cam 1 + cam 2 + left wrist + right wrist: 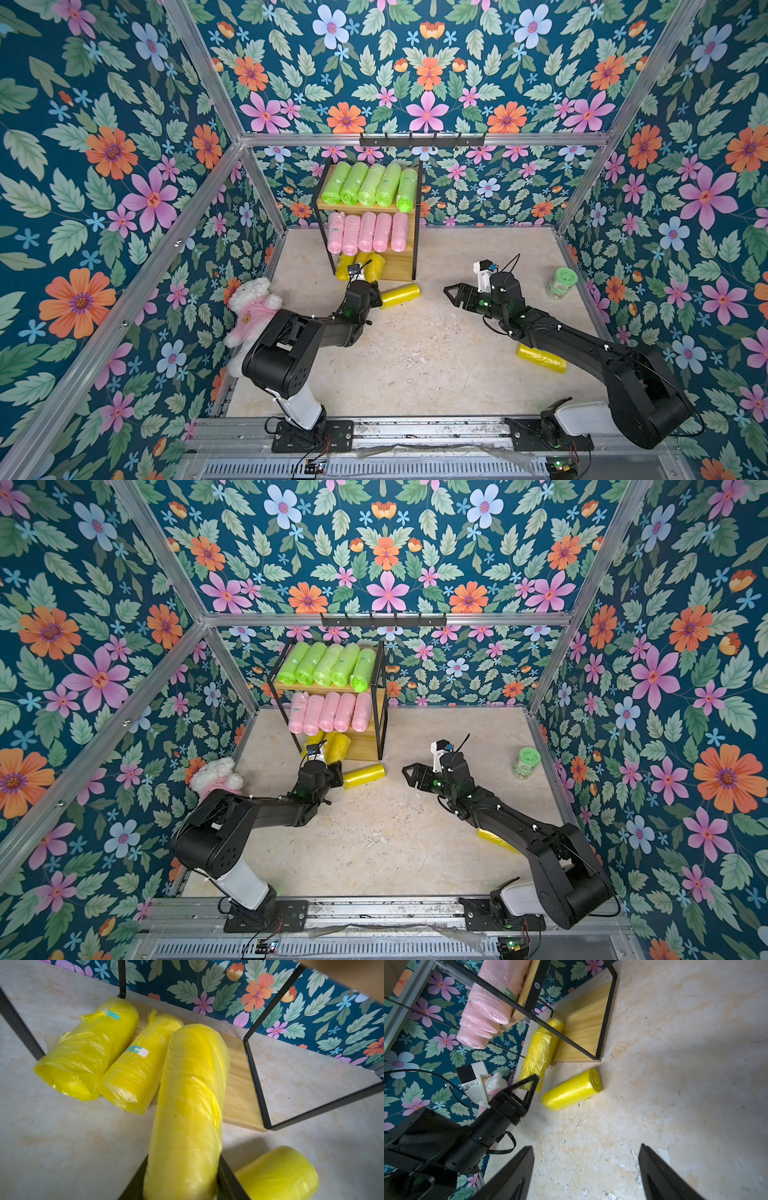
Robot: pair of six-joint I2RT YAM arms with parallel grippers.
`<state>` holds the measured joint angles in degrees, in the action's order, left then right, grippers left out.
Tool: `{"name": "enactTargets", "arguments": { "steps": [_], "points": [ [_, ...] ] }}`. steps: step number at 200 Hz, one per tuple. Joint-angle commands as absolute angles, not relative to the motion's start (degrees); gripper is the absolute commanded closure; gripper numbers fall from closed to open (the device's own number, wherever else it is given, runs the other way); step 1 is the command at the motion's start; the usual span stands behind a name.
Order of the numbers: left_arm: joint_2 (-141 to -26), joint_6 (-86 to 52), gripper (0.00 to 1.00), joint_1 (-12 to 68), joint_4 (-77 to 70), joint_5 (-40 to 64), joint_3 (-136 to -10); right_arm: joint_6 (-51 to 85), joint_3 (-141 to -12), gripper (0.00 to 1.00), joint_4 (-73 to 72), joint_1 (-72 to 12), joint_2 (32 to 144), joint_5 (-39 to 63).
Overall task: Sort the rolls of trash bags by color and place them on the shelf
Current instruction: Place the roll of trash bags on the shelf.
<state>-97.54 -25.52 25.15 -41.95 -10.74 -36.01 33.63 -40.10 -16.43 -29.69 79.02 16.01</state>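
Left wrist view showed your left gripper (182,1182) clamped on a yellow roll (189,1105) by the shelf (241,1093), at eleven o'clock on the table (415,353); your right gripper (586,1167) gaped wide, empty

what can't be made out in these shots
- Both top views: one end of the near yellow roll lies under the right arm.
- Both top views: bottom-tier yellow rolls are mostly hidden by the middle board and left wrist.
- Left wrist view: the picture edge cuts off the left gripper, shut on the held yellow roll.
- The green-lidded jar label is too small to read.
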Motion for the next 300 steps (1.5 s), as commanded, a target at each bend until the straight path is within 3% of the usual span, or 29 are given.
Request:
{"name": "enactTargets", "arguments": {
  "steps": [1, 146, 300],
  "points": [
    [-99.31, -27.51, 0.58, 25.05, -46.88, -12.63, -37.88, 34.17, -39.86, 0.16, -18.05, -29.80, 78.74, 15.92],
    [-110.41, -31.95, 0.51, 25.49, -51.76, -15.93, -44.43, 34.91, -39.79, 0.17, -19.21, -30.38, 79.63, 16.61],
    [-112.53, -36.83, 0.47, 25.49, -49.99, -17.88, -46.64, 35.59, -40.15, 0.17, -18.30, -30.55, 78.74, 16.44]
  ]
}}
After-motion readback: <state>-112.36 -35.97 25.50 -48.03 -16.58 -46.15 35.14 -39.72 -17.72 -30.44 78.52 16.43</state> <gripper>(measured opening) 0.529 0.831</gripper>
